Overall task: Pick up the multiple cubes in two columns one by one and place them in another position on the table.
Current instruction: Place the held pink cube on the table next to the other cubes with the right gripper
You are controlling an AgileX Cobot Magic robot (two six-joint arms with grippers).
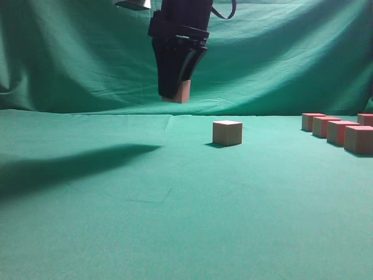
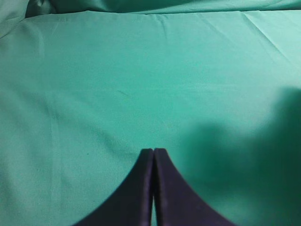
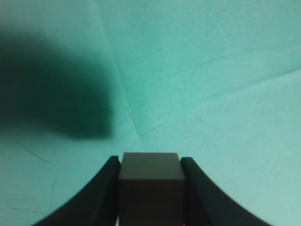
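In the exterior view my right gripper (image 1: 175, 90) hangs high above the table (image 1: 175, 210), left of centre, shut on one cube (image 1: 185, 92). The right wrist view shows that cube (image 3: 150, 181) clamped between the two dark jaws (image 3: 150, 161), with only green cloth below. One cube (image 1: 227, 133) stands alone on the table at the middle. A row of several cubes (image 1: 335, 131) stands at the far right, with one more cube (image 1: 365, 119) behind it at the edge. My left gripper (image 2: 153, 151) is shut and empty above bare cloth.
The green cloth backdrop (image 1: 280, 58) hangs behind the table. A long dark shadow (image 1: 70, 166) lies on the cloth at the left. The left arm does not show in the exterior view.
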